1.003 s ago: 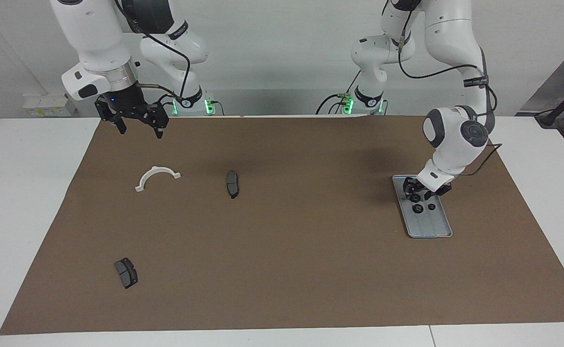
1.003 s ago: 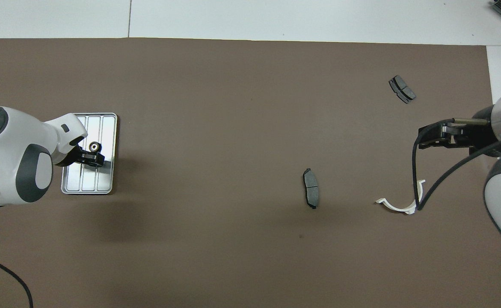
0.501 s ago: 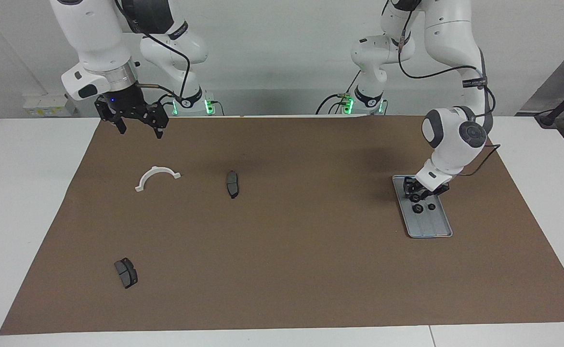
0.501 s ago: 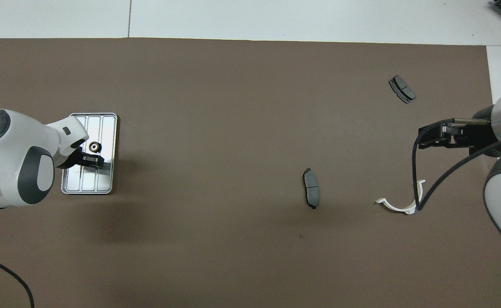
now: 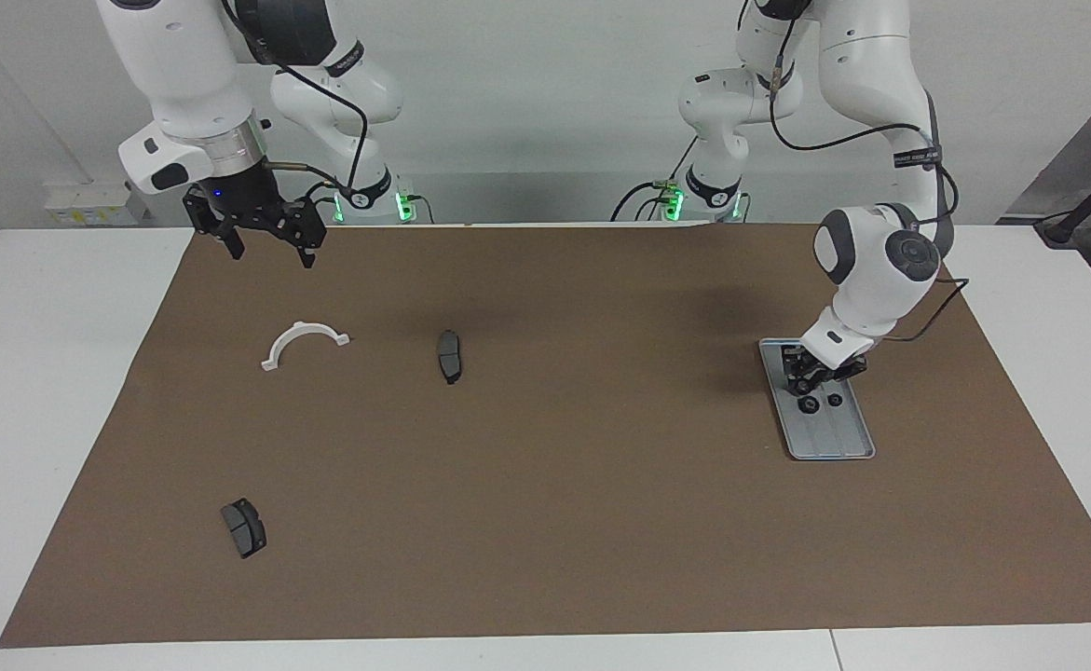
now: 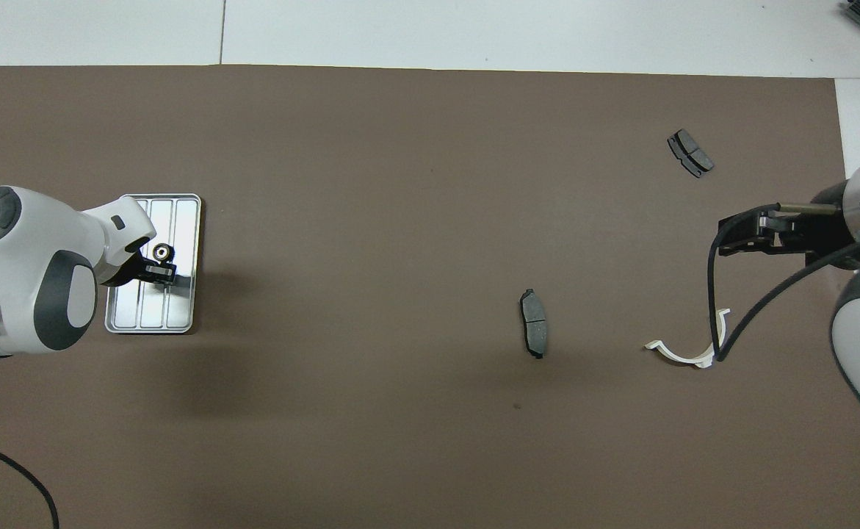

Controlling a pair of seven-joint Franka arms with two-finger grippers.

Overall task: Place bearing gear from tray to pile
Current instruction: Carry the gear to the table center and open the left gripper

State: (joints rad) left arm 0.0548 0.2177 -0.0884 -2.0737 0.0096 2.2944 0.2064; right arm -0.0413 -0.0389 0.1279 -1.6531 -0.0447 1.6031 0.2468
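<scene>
now the left gripper (image 5: 811, 375) has edged a touch along the tray (image 5: 841, 445) at the right of the facing view, low over the end nearer the robots, and whether its fingers have closed on a bearing gear (image 6: 159, 253) i cannot tell, so the pick looks unfinished with two gears lying in the tray. the right gripper (image 5: 267, 239) waits open and empty at upper left over the brown mat (image 5: 545, 485), above the white bracket (image 5: 304, 342), two brake pads (image 5: 450, 355) lying loose, white table (image 5: 51, 391) and plain wall around.

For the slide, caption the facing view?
Left gripper low over the tray holding two gears; right gripper waits above the mat.
</scene>
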